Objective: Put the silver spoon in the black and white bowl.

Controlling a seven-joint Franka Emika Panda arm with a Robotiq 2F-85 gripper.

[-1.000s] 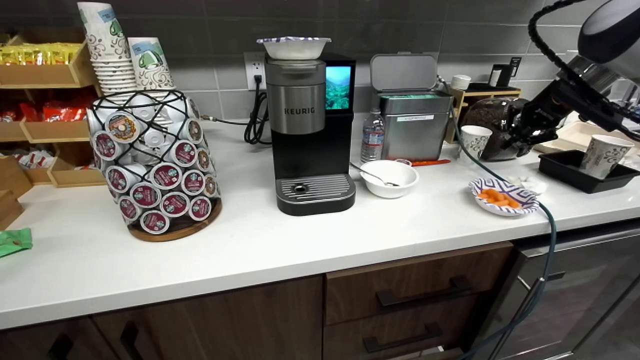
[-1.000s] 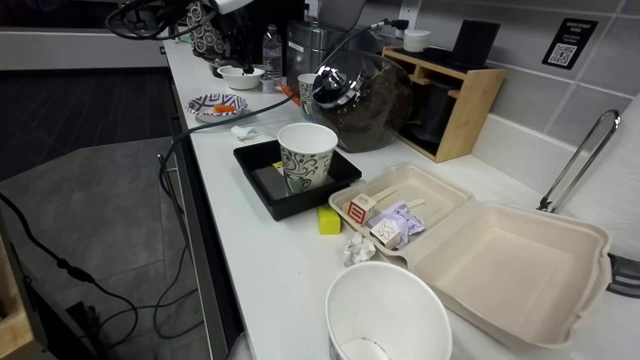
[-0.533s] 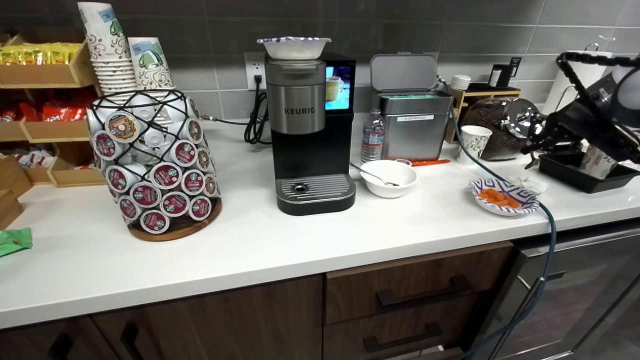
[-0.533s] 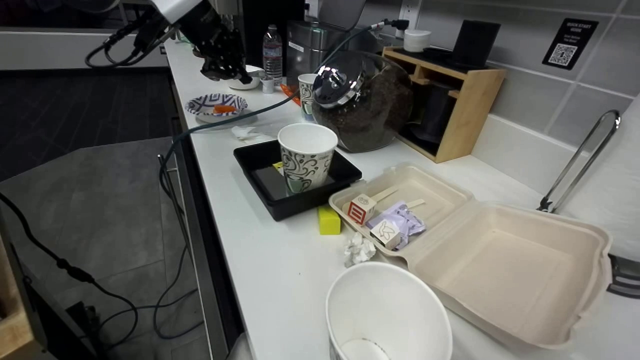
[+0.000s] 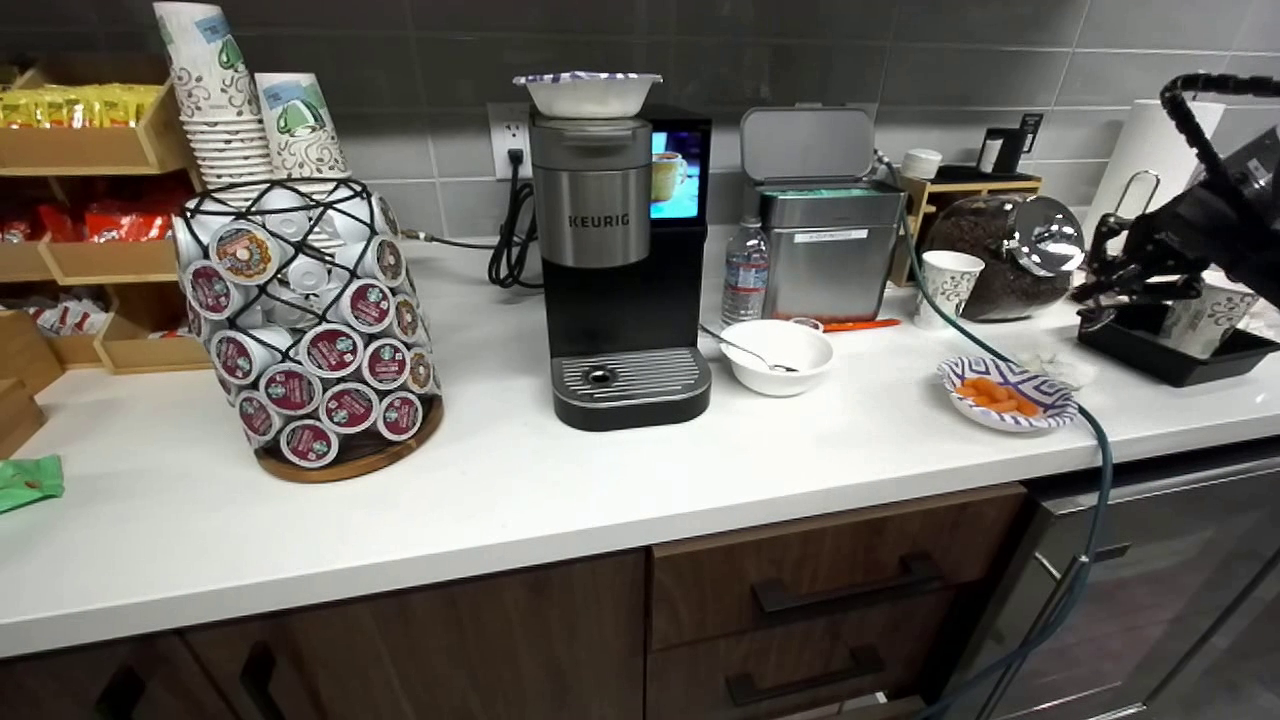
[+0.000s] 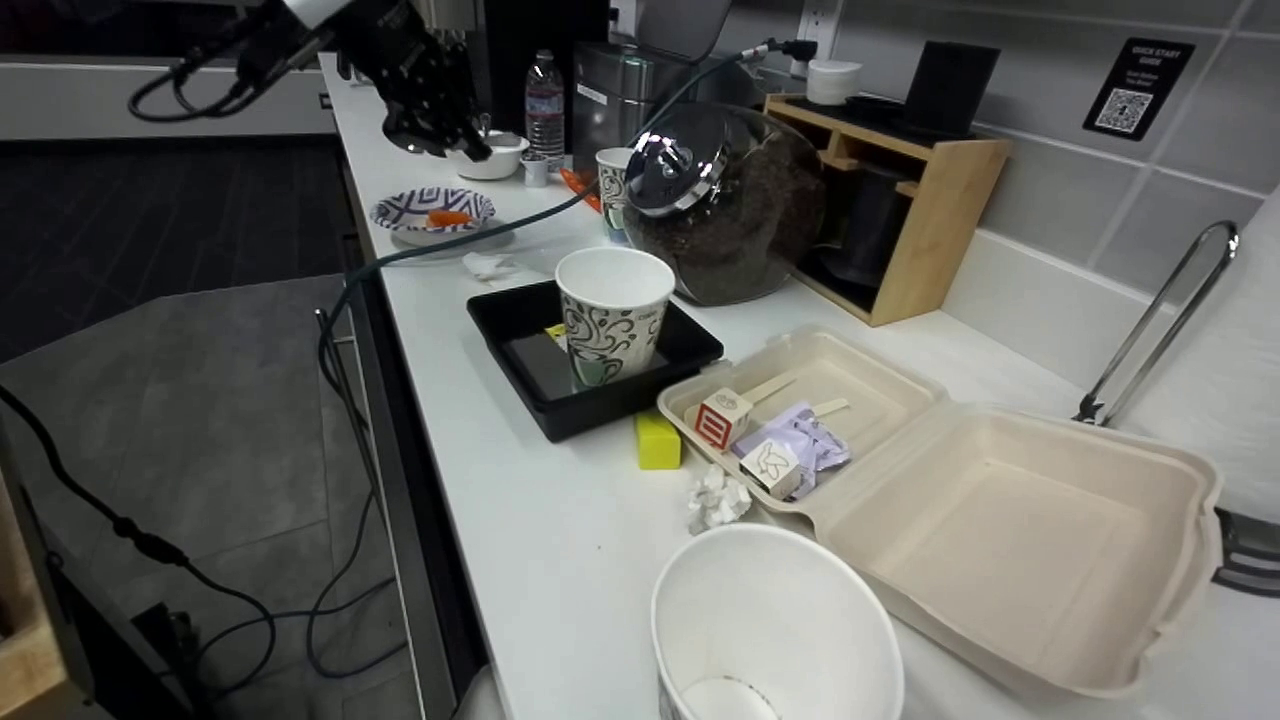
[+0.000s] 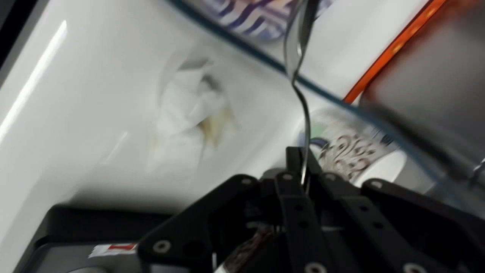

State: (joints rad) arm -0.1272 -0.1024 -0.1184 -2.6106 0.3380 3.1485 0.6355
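Observation:
In the wrist view my gripper (image 7: 303, 163) is shut on the handle of the silver spoon (image 7: 296, 53), whose head points up the picture. In an exterior view the gripper (image 5: 1088, 290) hangs above the counter by the black tray; it also shows here (image 6: 478, 150). The black and white bowl is at the top of the wrist view. A plain white bowl (image 5: 805, 345) stands beside the coffee machine, with a separate metal spoon (image 5: 742, 348) leaning in it. It also shows in an exterior view (image 6: 497, 165), partly behind the gripper.
The black and white bowl holds carrots. A bluish hose (image 5: 1100, 470) crosses the counter. A black tray (image 5: 1150, 355) with a paper cup, a dark glass jar (image 5: 985, 270), a paper cup (image 5: 945, 285) and a coffee machine (image 5: 600, 220) stand around. A patterned bowl (image 5: 590, 98) sits on the machine.
My arm has swung in front of the jar and then right, towards the black tray, in an exterior view, uncovering the jar. The bowls have not moved.

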